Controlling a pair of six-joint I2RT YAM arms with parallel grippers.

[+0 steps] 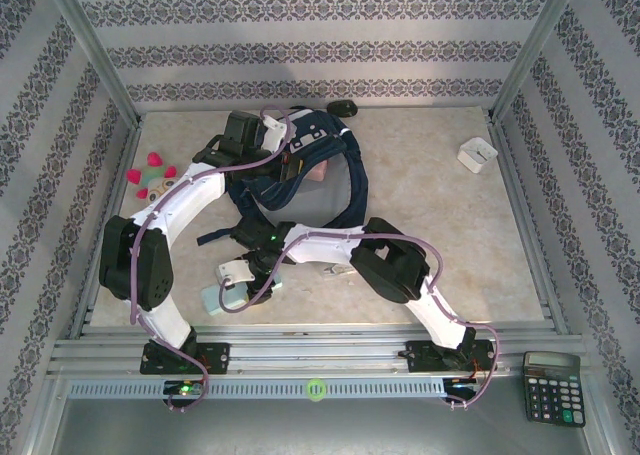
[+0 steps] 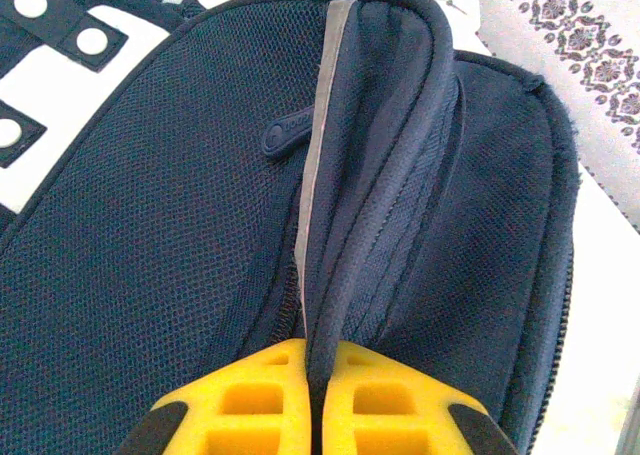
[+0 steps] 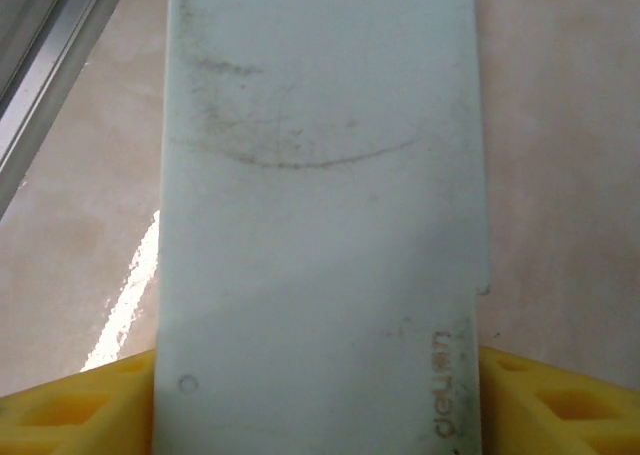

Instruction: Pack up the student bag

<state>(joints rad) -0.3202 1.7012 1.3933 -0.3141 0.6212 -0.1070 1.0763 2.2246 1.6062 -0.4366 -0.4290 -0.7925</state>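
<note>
The whole table (image 1: 500, 255) is taken in from above, behind the arm bases. The student bag (image 2: 150, 255), shared with that view, is shot super close from the left wrist.

Best free room I see is the right half of the table (image 1: 450, 245): bare from the backpack (image 2: 150, 235) straps out to the right wall, with just a small white box (image 1: 477, 153) near the right rear corner. Front centre is blocked: the right arm (image 1: 390, 260) lies low across it, with the right gripper (image 3: 318, 375) tight around a pale case (image 1: 208, 297) at front left. The left arm (image 1: 170, 215) arcs over the left side, and the left gripper (image 2: 318, 360) is pinched on the backpack rim. A plush toy (image 1: 150, 175) by the left wall leaves only a narrow lane.
</note>
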